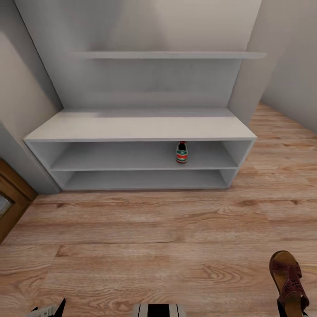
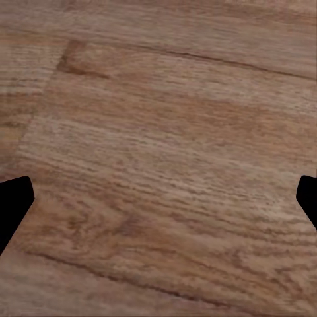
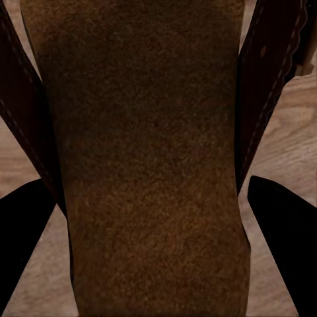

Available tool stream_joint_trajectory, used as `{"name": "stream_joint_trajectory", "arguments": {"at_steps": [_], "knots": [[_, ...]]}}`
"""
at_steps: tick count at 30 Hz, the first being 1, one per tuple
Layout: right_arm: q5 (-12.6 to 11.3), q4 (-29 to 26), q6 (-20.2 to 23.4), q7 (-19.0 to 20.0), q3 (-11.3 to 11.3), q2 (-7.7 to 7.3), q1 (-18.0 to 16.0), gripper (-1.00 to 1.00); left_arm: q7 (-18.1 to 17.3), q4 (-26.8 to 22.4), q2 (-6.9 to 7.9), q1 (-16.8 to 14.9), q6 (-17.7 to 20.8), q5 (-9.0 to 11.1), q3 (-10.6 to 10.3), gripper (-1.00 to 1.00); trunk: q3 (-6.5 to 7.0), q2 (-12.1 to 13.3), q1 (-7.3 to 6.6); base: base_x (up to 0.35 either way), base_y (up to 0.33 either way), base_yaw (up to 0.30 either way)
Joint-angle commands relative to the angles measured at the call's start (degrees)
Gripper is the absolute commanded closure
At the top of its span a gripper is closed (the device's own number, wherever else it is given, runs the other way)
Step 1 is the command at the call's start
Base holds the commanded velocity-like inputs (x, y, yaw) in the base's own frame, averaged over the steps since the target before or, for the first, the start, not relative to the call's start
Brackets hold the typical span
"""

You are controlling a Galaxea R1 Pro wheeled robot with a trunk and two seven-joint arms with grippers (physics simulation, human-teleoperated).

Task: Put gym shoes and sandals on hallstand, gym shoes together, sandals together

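We saw one gym shoe on the hallstand's upper shelf; our right gripper clasped a sandal at five o'clock; left gripper gaped wide.

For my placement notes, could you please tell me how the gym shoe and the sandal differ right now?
The gym shoe sits on the hallstand's upper open shelf; the sandal is out over the corridor floor, at the right tool. The gym shoe is closed, white with green and red; the sandal is open-strapped, dark brown-maroon. The gym shoe stands untouched; the sandal lies between the tool's fingers. It is gripped.
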Motion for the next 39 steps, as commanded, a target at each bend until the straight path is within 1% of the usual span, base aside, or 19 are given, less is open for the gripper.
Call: {"name": "stream_joint_trajectory", "arguments": {"at_steps": [1, 39], "knots": [[-0.5, 0.0, -0.1, 0.7, -0.3, 0.01, 0.0, 1.00, -0.5, 0.1, -0.03, -0.1, -0.1, 0.0, 0.4, -1.00, -0.04, 0.0, -0.01, 0.000, 0.307, 0.010], [-0.5, 0.0, -0.1, 0.7, -0.3, 0.01, 0.0, 1.00, -0.5, 0.1, -0.03, -0.1, -0.2, 0.1, 0.4, -1.00, -0.04, 0.0, -0.01, 0.000, 0.307, 0.001]]}}
